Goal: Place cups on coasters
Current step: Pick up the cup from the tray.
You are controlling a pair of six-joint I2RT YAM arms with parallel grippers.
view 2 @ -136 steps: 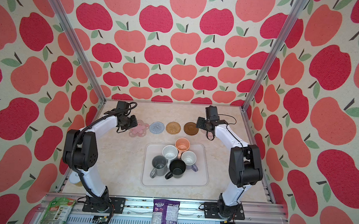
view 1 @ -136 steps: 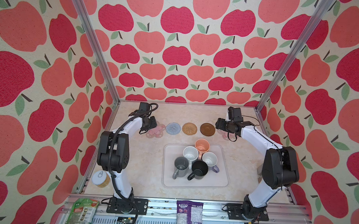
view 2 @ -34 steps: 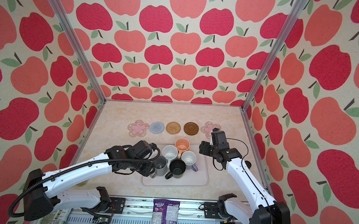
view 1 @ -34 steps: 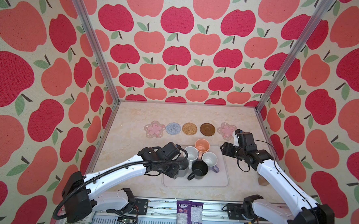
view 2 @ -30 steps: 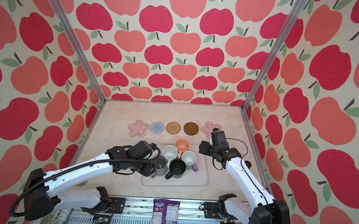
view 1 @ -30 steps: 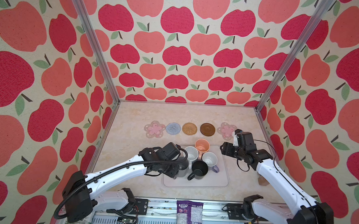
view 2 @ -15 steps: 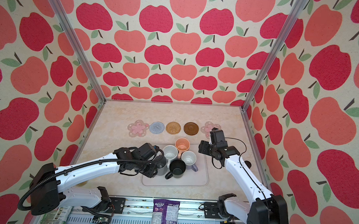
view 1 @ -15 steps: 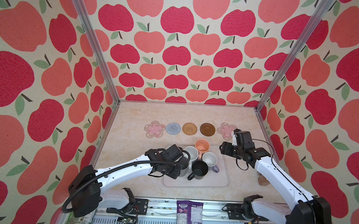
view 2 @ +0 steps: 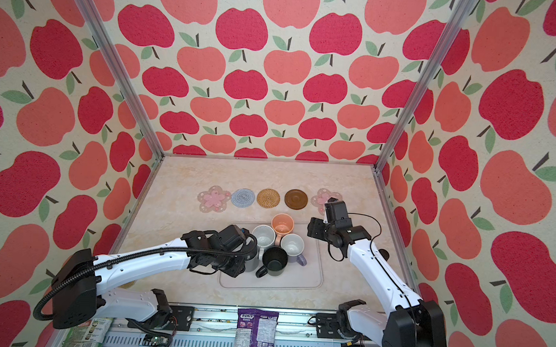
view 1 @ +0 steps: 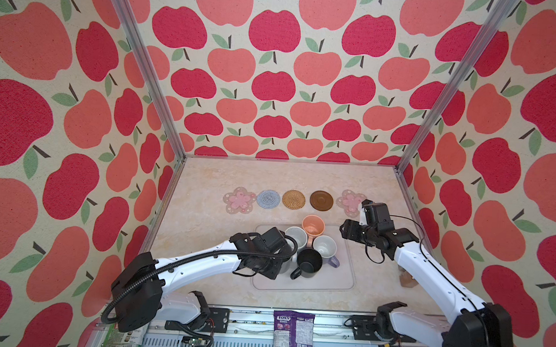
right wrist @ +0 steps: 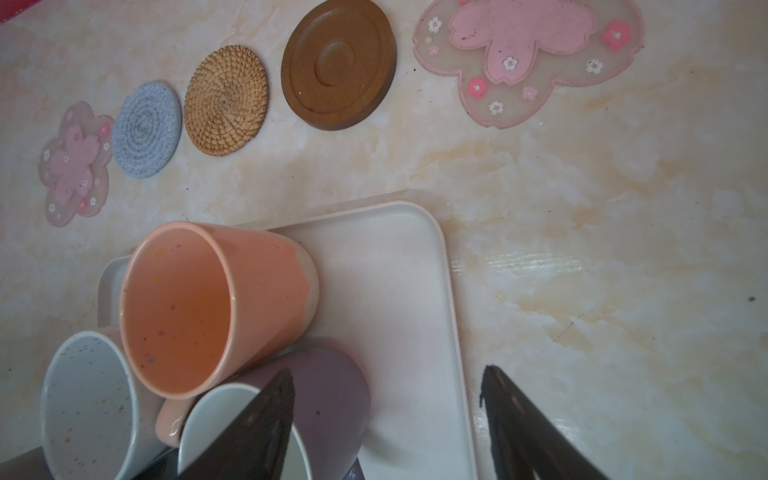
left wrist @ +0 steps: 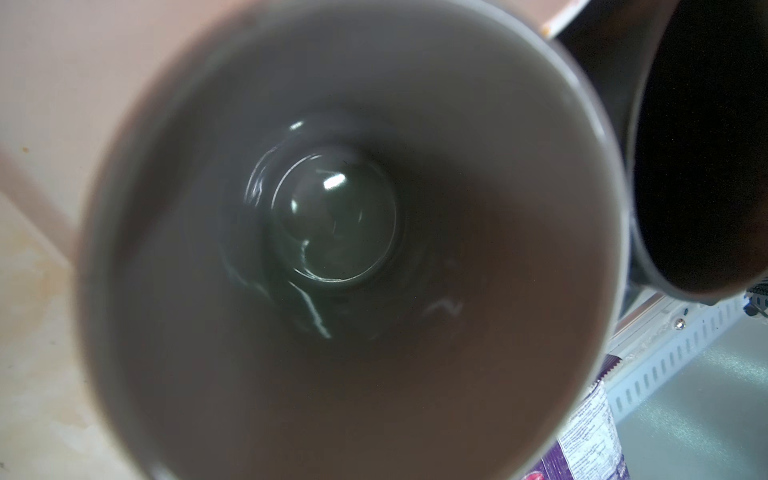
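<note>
Grey mug (left wrist: 332, 228) sits straight under the left tool (view 1: 273, 265), mouth up, its axis in line with the wrist camera. Black mug (left wrist: 706, 145) is just beside it. Left arm is the nearer one. No fingers in view, so I can't tell if the left tool has the rim. Right tool (right wrist: 386, 374) is spread wide and empty, one finger over the lavender mug (right wrist: 332, 386) on the tray (right wrist: 395, 270). Coaster row (right wrist: 226, 99) is bare, beyond the tray from both tools.
</note>
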